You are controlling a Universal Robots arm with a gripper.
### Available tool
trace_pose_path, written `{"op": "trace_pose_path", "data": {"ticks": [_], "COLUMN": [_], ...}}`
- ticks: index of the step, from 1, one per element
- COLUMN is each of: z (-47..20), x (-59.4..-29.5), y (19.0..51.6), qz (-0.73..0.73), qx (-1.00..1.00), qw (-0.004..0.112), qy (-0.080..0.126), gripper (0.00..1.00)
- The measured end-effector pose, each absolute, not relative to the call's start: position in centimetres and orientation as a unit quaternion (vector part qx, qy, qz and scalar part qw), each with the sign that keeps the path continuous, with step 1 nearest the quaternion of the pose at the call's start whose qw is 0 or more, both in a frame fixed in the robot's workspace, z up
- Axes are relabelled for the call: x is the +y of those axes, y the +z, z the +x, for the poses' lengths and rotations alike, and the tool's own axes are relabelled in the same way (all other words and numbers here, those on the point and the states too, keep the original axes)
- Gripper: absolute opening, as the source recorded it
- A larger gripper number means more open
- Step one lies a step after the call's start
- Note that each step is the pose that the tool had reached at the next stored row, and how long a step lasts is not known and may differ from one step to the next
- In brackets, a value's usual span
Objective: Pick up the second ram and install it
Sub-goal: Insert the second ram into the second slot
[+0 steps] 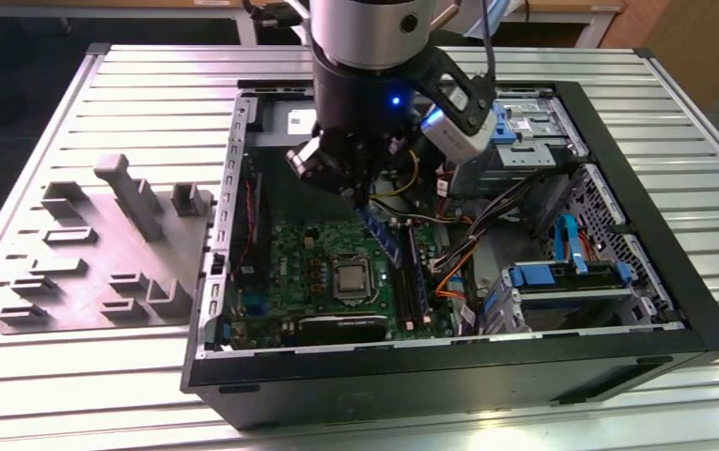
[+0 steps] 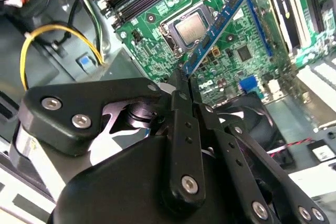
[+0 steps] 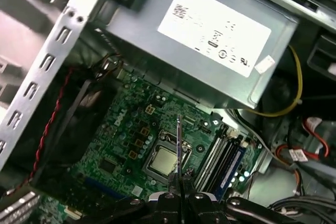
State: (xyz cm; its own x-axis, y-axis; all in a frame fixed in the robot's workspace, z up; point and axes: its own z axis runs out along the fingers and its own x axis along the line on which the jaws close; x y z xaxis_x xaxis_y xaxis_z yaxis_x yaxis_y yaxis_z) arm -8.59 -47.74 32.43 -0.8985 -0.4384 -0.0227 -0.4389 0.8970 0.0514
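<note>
My gripper [image 1: 362, 199] hangs inside the open computer case [image 1: 460, 366], over the green motherboard [image 1: 296, 249]. It is shut on the second ram [image 2: 220, 22], a thin blue-green strip with black chips that sticks out from the fingertips [image 2: 180, 80] and tilts down toward the board. In the exterior view the ram's lower end hovers over the upper end of the long black slots [image 1: 407, 287], to the right of the CPU socket. The first wrist view shows the ram [image 3: 178, 142] edge-on, with the slots [image 3: 218, 156] a little to one side.
The grey power supply [image 3: 210, 40] sits at the case's far end. Cable bundles [image 1: 485, 235] and blue drive brackets [image 1: 560, 277] fill the exterior view's right side of the case. A grey parts fixture [image 1: 108, 254] lies on the slatted table [image 1: 121, 103] at that view's left.
</note>
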Motion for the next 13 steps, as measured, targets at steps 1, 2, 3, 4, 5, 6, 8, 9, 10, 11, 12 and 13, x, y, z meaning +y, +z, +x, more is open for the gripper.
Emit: {"op": "trace_pose_path", "data": {"ticks": [1, 2, 3, 4, 5, 6, 8, 9, 10, 11, 12, 13], "z": [-8.59, -8.60, -8.59, -8.60, -8.60, -8.59, -8.60, -8.59, -8.60, -8.59, -8.59, -8.60], "x": [-47.74, -47.74, -47.74, -47.74, -47.74, -47.74, -47.74, -47.74, -47.74, -47.74, -47.74, -47.74], "y": [32.40, 32.38, 32.35, 32.32, 32.29, 32.27, 32.21, 32.18, 32.16, 32.13, 32.10, 32.07], "qz": [-0.216, -0.208, -0.198, -0.189, -0.181, -0.172, -0.154, -0.145, -0.136, -0.127, -0.118, -0.109], "qx": [0.976, 0.978, 0.980, 0.981, 0.983, 0.985, 0.988, 0.989, 0.990, 0.992, 0.993, 0.994], "qw": [0.005, 0.006, 0.006, 0.006, 0.006, 0.007, 0.007, 0.007, 0.008, 0.008, 0.008, 0.008], "qy": [0.028, 0.028, 0.027, 0.027, 0.027, 0.027, 0.027, 0.027, 0.027, 0.027, 0.027, 0.027], "gripper": [0.13, 0.13, 0.13, 0.13, 0.13, 0.13, 0.13, 0.13, 0.13, 0.13, 0.13, 0.13]}}
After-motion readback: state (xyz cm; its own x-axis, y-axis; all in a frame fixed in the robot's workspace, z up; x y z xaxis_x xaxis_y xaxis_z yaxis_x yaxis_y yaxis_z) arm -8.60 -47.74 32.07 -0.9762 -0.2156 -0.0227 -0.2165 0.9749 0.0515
